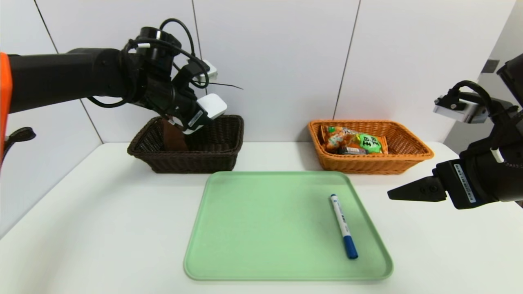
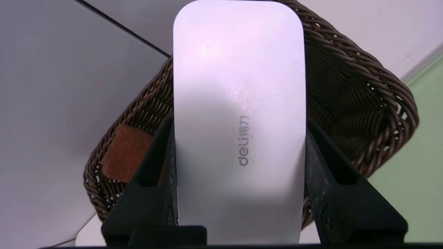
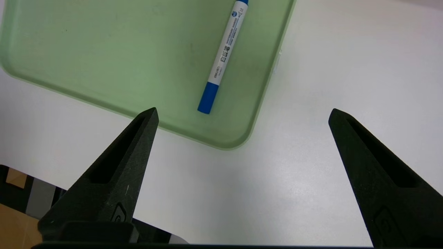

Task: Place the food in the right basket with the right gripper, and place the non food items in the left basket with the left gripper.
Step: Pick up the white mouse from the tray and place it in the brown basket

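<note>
The left hand is above the dark basket, which sits near the far edge of the surface, toward its left corner. That hand is closed on a white box, gripped by its two sides, tilted and overhanging the basket's opening; the face toward the wrist bears the mark "deli". A brown cloth lies inside the same basket, at the end nearer the left edge of the surface. The orange basket, by the far edge toward the right corner, contains food packets grouped at its left end. Between and nearer than the baskets lies a green tray; on it, close to its right edge, a blue-capped marker rests at a slant. The right hand is over the surface, right of the tray, released, its fingers wide apart with nothing between them.
</note>
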Tool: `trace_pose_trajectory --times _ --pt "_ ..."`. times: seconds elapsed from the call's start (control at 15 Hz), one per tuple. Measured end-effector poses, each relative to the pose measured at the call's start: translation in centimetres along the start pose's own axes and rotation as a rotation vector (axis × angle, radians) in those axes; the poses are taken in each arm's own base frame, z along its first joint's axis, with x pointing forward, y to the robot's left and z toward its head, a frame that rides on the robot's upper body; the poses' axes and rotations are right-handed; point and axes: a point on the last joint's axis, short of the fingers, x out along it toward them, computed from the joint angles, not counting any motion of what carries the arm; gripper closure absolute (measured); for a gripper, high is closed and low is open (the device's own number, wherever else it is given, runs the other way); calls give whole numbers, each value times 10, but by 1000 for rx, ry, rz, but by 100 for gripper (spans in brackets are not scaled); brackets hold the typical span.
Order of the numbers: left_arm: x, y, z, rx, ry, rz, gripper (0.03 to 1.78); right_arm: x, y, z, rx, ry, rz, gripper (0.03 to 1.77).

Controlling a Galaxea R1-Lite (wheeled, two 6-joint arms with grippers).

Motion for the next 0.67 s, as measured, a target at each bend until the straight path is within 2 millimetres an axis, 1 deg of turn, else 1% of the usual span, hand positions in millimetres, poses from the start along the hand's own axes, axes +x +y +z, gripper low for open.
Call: trace_pose_trajectory --times 0.2,0.33,0.53,0.67 --pt "23 -4 -11 -10 37 -23 80 1 -1 -3 3 10 -4 10" --pt "34 -5 -17 -17 58 -33 80 1 -2 -3 6 8 -5 10" --pt "45 -4 -25 -25 76 -36 80 1 -2 -4 20 10 -5 10" --pt "51 -3 -27 -35 74 -26 65 2 -2 -4 21 13 -6 10"
